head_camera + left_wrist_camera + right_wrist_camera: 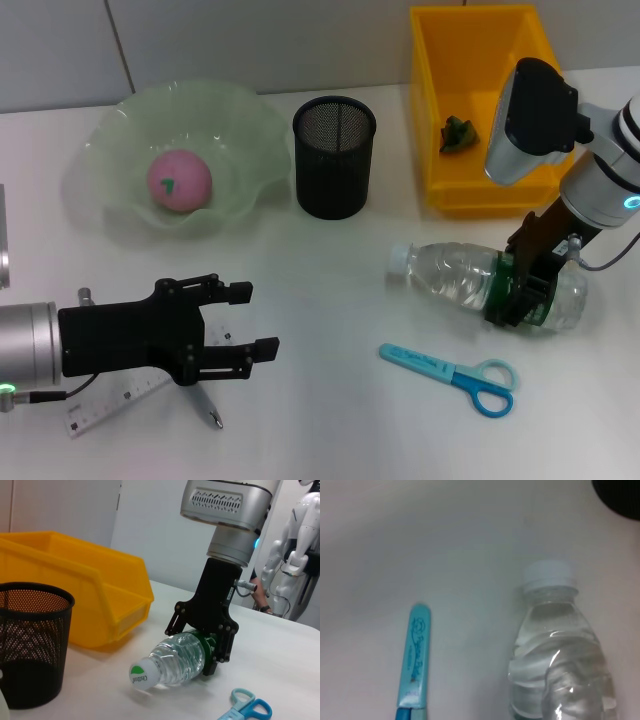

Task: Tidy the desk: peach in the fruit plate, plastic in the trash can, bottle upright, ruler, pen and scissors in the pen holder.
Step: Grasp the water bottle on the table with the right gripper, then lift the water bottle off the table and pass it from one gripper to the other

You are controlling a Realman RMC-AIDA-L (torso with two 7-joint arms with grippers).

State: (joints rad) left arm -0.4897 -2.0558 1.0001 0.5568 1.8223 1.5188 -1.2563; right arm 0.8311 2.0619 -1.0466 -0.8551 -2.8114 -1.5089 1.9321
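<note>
The clear bottle lies on its side, cap pointing toward the pen holder. My right gripper is shut around its green label; the left wrist view shows the same grip on the bottle. The pink peach sits in the green glass fruit plate. A green scrap of plastic lies in the yellow trash can. The blue scissors lie in front of the bottle. My left gripper hangs open over the ruler and the pen.
The black mesh pen holder stands between the fruit plate and the yellow trash can. In the right wrist view the scissors' blue sheath lies beside the bottle. A white humanoid robot stands beyond the table.
</note>
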